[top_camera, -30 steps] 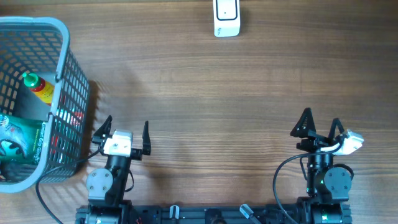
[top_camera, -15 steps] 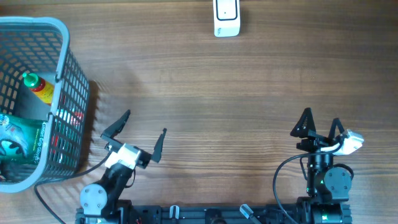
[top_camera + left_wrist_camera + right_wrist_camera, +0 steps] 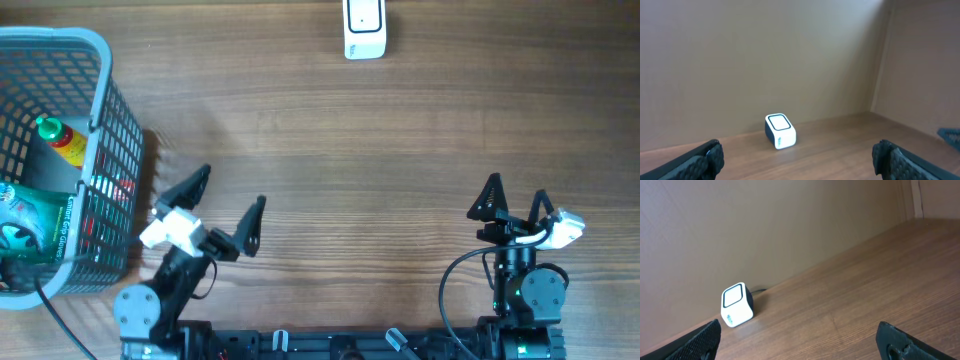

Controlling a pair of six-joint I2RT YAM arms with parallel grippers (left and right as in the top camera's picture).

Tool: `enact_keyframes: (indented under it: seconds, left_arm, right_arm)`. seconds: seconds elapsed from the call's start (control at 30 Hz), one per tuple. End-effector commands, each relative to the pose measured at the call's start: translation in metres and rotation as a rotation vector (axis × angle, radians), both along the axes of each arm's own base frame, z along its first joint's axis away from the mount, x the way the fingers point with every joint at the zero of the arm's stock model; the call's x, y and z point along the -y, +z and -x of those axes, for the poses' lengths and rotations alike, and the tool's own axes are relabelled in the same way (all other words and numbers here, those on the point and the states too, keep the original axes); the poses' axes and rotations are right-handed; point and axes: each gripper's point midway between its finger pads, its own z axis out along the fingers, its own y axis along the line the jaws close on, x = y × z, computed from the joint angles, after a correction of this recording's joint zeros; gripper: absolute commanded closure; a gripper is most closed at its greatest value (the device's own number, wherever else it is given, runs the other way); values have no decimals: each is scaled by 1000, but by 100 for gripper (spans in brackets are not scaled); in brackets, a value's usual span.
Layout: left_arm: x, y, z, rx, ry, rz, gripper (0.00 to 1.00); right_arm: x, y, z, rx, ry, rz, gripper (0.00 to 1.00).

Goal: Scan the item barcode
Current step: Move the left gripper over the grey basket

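The white barcode scanner (image 3: 364, 28) stands at the table's far edge, near the middle; it also shows in the left wrist view (image 3: 780, 131) and the right wrist view (image 3: 737, 305). Possible items lie in the grey basket (image 3: 100, 80) at the left: a green-capped bottle (image 3: 62, 140) with a red and yellow label, and a green packet (image 3: 35, 222). My left gripper (image 3: 228, 195) is open and empty, just right of the basket, angled toward the far right. Near the front right, my right gripper (image 3: 515, 195) is open and empty too.
The basket's mesh wall (image 3: 112, 190) stands close beside the left arm. Black cables run along the front edge by both arm bases. A brown wall rises behind the scanner in both wrist views.
The left arm has swung: its base shifted left toward the basket and its open gripper now points diagonally to the far right. The right arm has not moved.
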Motion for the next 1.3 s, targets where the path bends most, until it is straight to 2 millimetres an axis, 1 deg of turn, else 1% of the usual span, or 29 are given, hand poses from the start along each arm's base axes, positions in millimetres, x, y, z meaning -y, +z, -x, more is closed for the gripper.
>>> enact_keyframes:
  seconds: [0.0,0.07,0.1,0.13,0.17,0.27,0.33,0.4,0.5,0.57,0.63,0.73,0.8,0.9,0.93,1.07,1.1,1.17,1.27]
  left_arm:
    - [3,35,-19,-73,-29,67,0]
    - [17,44,-21,-95,-118,50,0]
    - [26,43,-19,-111,-183,36,0]
    - [41,36,-12,-142,-299,12,0]
    - [50,27,-8,-180,-373,1,0]
    - [61,0,-5,-314,-469,6,0]
    - [67,-7,0,-350,-536,5,0]
    - [74,-6,10,-345,-628,-7,0]
    - [80,4,22,-281,-710,-35,0]
    - [81,10,25,-237,-721,-51,0]
    - [79,19,22,-221,-707,-29,0]
    - [73,35,12,-238,-646,58,0]
    - [66,48,5,-228,-611,74,0]
    - [50,68,-8,-239,-550,116,0]
    - [39,78,-20,-255,-503,133,0]
    - [5,94,-52,-330,-383,183,0]
    - [-9,101,-63,-363,-340,208,0]
    - [-25,116,-74,-389,-296,235,0]
    - [-43,150,-86,-380,-247,249,0]
  right_arm:
    - [2,3,1,14,-12,-1,0]
    - [2,3,1,14,-12,-1,0]
    - [2,3,1,15,-12,-1,0]
    - [2,3,1,15,-12,-1,0]
    - [2,3,1,14,-12,-1,0]
    - [2,3,1,14,-12,-1,0]
    - [2,3,1,14,-12,-1,0]
    - [2,3,1,15,-12,-1,0]
    - [2,3,1,14,-12,-1,0]
    - [2,3,1,15,-12,-1,0]
    - [2,3,1,15,-12,-1,0]
    - [2,3,1,14,-12,-1,0]
    - [2,3,1,15,-12,-1,0]
    - [2,3,1,14,-12,-1,0]
    - [2,3,1,15,-12,-1,0]
    - [2,3,1,15,-12,-1,0]
    - [2,3,1,14,-12,-1,0]
    - [2,3,1,15,-12,-1,0]
    - [2,3,1,14,-12,-1,0]
